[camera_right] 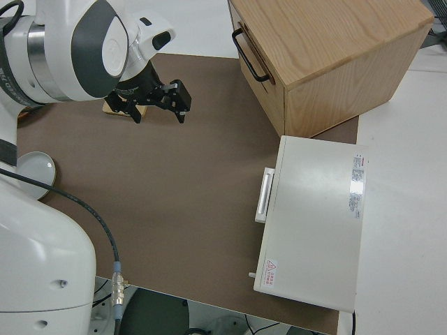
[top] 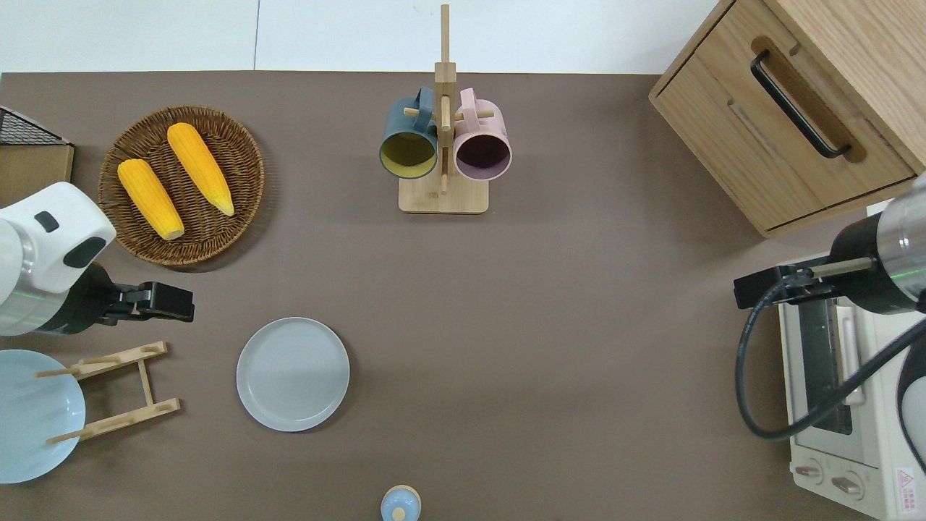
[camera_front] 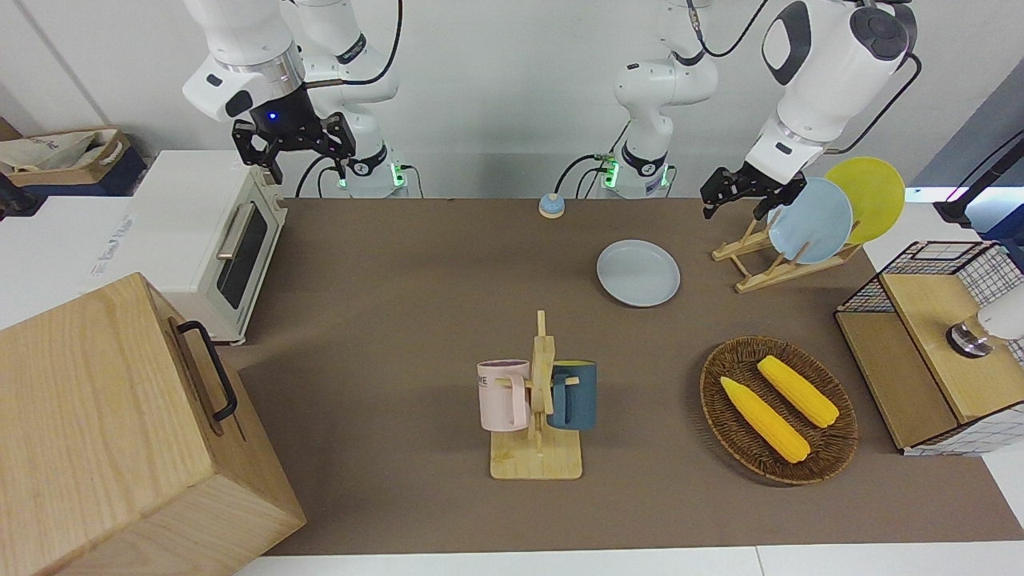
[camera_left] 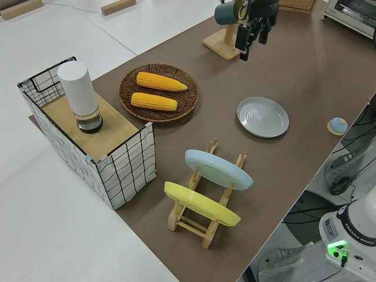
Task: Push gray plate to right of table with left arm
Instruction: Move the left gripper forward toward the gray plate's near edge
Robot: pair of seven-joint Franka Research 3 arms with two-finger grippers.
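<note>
The gray plate (camera_front: 638, 273) lies flat on the table's brown mat (camera_front: 400, 264), a little toward the left arm's end from the middle; it also shows in the overhead view (top: 293, 374) and the left side view (camera_left: 262, 117). My left gripper (camera_front: 740, 204) is open and empty, up in the air. In the overhead view it (top: 184, 304) is over bare mat between the wicker basket and the wooden dish rack, clear of the plate. My right gripper (camera_front: 308, 168) is open and its arm is parked.
A dish rack (top: 84, 369) with a sky-blue plate (camera_front: 810, 222) and a yellow plate (camera_front: 872, 196) stands beside the gray plate. A basket (top: 239, 155) holds two corn cobs. A mug rack (top: 443, 195), a wooden cabinet (top: 788, 116), a toaster oven (camera_front: 216, 240) and a small blue knob (camera_front: 550, 206) also stand on the table.
</note>
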